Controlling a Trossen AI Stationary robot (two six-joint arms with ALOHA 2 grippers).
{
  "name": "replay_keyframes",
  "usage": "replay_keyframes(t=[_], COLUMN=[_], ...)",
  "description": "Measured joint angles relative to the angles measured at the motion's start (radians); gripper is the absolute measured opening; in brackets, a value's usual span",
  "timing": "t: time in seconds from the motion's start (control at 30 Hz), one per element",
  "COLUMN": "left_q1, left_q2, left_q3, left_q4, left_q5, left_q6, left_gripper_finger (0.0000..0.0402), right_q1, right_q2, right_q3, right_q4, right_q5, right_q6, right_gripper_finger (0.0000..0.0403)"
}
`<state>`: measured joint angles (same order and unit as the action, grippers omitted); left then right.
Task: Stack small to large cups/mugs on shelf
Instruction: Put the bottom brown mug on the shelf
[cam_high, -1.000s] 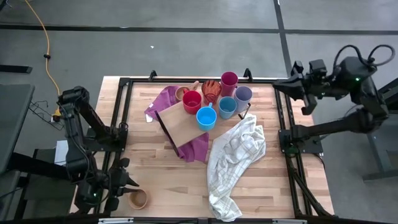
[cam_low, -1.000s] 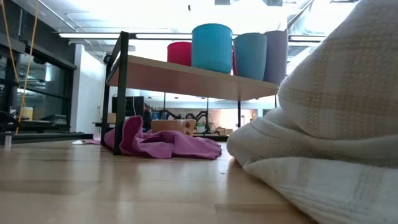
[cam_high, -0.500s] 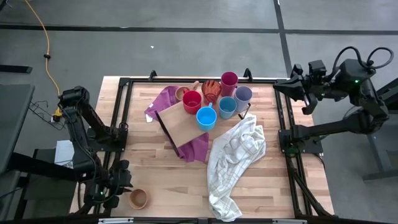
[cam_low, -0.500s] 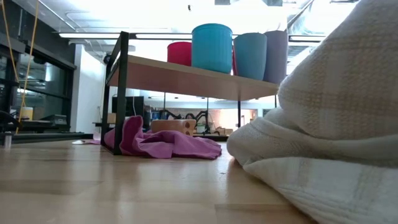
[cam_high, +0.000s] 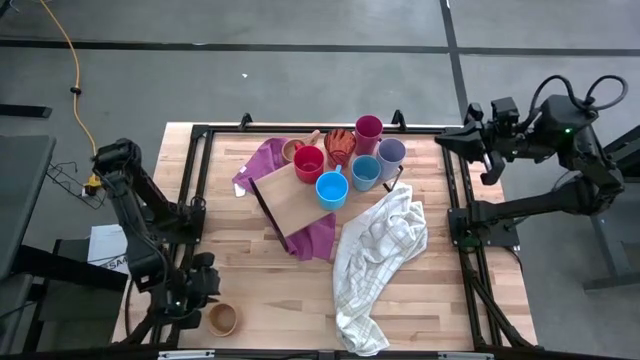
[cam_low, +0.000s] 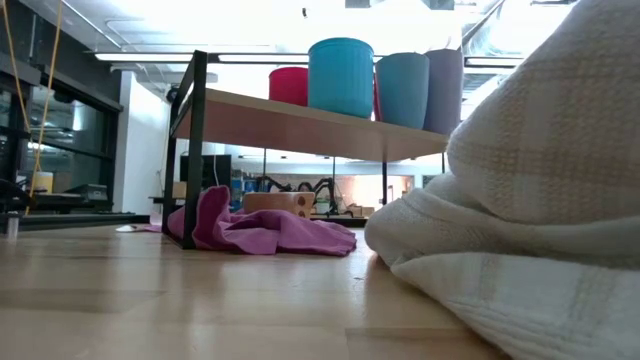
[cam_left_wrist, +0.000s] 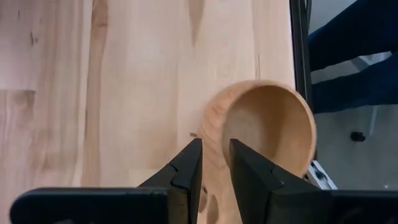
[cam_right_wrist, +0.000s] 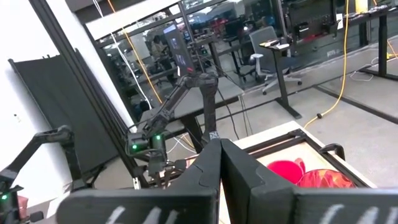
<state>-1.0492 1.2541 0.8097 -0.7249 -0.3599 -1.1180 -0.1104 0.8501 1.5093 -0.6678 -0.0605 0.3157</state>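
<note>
The left pincer (cam_high: 197, 300) sits low at the near left corner of the counter (cam_high: 240, 275), just beside a tan cup (cam_high: 222, 319) that stands upright and well apart from the others; in the left wrist view its two fingers (cam_left_wrist: 186, 168) straddle the rim of that cup (cam_left_wrist: 267, 121), one outside the wall and one inside the bowl, with a narrow gap between them, but the pincer is not clenched on the cup's wall; the cup rests on the wood.

The right pincer (cam_high: 474, 145) hangs off the far right edge of the counter, away from every cup; the right wrist view shows its fingers (cam_right_wrist: 211, 165) pressed together, clenched on nothing.

The shelf (cam_high: 295, 200), a light-wood board on a black frame, stands tilted across the middle of the counter; at its far end stand a red mug (cam_high: 308, 163), a blue cup (cam_high: 331, 189), a second blue cup (cam_high: 365, 173), a lavender tumbler (cam_high: 390, 155) and a magenta tumbler (cam_high: 368, 131), close together; a darker red mug (cam_high: 341, 146) and a tan mug (cam_high: 294, 149) sit just behind them; from the low view the blue cup (cam_low: 341, 76) and its neighbours rest on the board.

A purple cloth (cam_high: 262, 160) lies under the shelf; a white checked towel (cam_high: 378, 260) sprawls beside it toward the near edge.
</note>
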Motion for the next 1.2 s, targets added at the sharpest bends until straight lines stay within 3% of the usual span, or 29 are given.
replay_keyframes(t=[0.27,0.6,1.2], left_q1=[0.078,0.130,0.154], left_q2=[0.033,0.047,0.054], left_q3=[0.000,0.000,0.001], left_q4=[0.031,0.084,0.089], left_q5=[0.135,0.167,0.199], left_q6=[0.162,0.246,0.241], left_gripper_finger=[0.0069,0.0070,0.0070], right_q1=[0.000,0.000,0.000], right_q2=[-0.006,-0.008,-0.008], right_q3=[0.000,0.000,0.000], right_q4=[0.000,-0.001,-0.002], right_q5=[-0.007,-0.028,-0.062], right_q6=[-0.001,-0.004,-0.010], right_gripper_finger=[0.0000,0.0000,0.0000])
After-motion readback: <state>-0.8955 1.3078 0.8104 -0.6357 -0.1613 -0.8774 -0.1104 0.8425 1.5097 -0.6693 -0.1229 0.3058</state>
